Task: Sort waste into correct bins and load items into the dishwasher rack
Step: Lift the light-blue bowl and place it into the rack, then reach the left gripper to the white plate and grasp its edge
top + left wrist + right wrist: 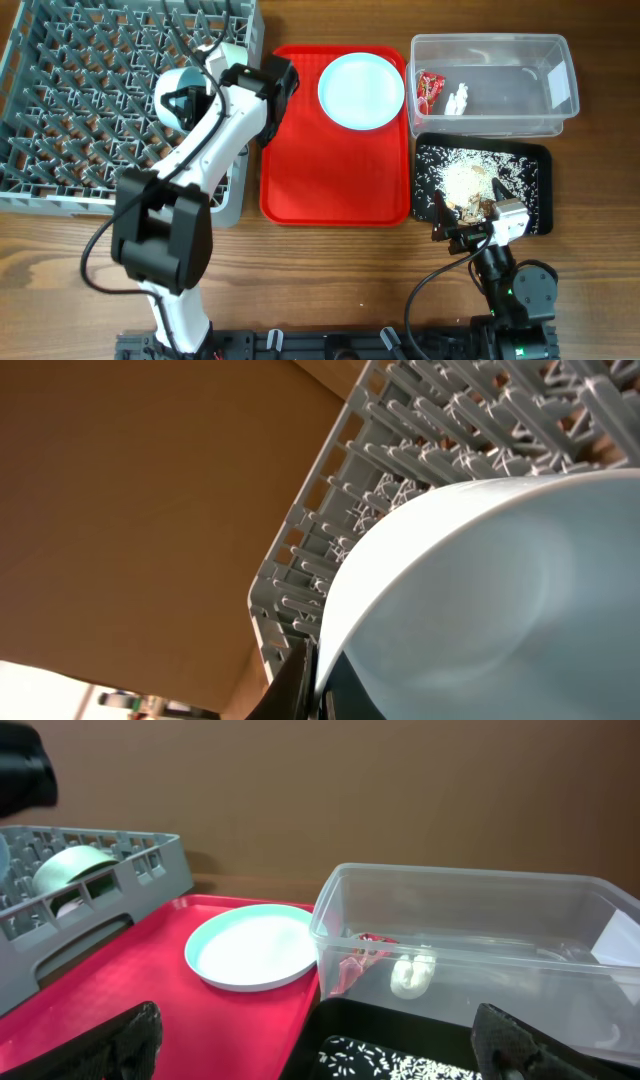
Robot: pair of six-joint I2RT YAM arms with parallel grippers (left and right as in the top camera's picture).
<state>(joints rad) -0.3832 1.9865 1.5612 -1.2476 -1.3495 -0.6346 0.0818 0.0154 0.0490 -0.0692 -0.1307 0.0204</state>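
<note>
The bowl (170,88) is over the right side of the rack (70,100), with its rim pinched by the left gripper (190,102). The plate (361,91) lies on the red tray (335,180). The right gripper (320,1045) is spread wide and empty at the near edge of the black tray (541,165).

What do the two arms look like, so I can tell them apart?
Left arm: white tubular links, chunky black joint housings, a thin black cable by its base. Right arm: mostly black and compact, a pale block at the wrist, a second cable curving left, a green light. Its jaws are black.
</note>
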